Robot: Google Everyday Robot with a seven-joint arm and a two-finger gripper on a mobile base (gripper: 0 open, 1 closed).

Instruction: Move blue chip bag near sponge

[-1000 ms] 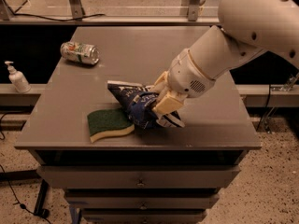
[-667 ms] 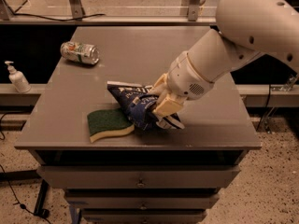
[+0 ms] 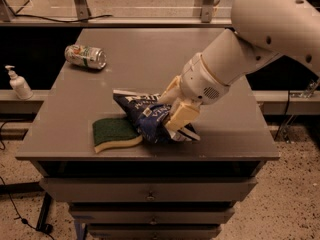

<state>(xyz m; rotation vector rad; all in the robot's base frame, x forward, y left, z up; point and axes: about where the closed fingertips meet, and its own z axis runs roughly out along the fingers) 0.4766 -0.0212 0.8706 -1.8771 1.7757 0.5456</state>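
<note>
1. The bag lies crumpled on the surface, near the front edge. Its left side touches the right end of the sponge and partly overlaps it.
2. The gripper is placed low at the bag's right side. The pale fingers are seen parting on the foil, one behind it and one in front.
3. The step in hand is judged to be the end of placing: the bag is already beside the sponge, and only the release is left.
4. For the next move, the fingers would need to finish parting and the gripper drawn up and away, so that neither bag nor sponge is dragged.
5. Further out, a can lies on its side at the far left of the surface, well apart. A pump bottle stands on a ledge to the left.
6. Against the earlier frame, little is changed: bag, sponge and can are found in the same places, but the grip is being released.
</note>
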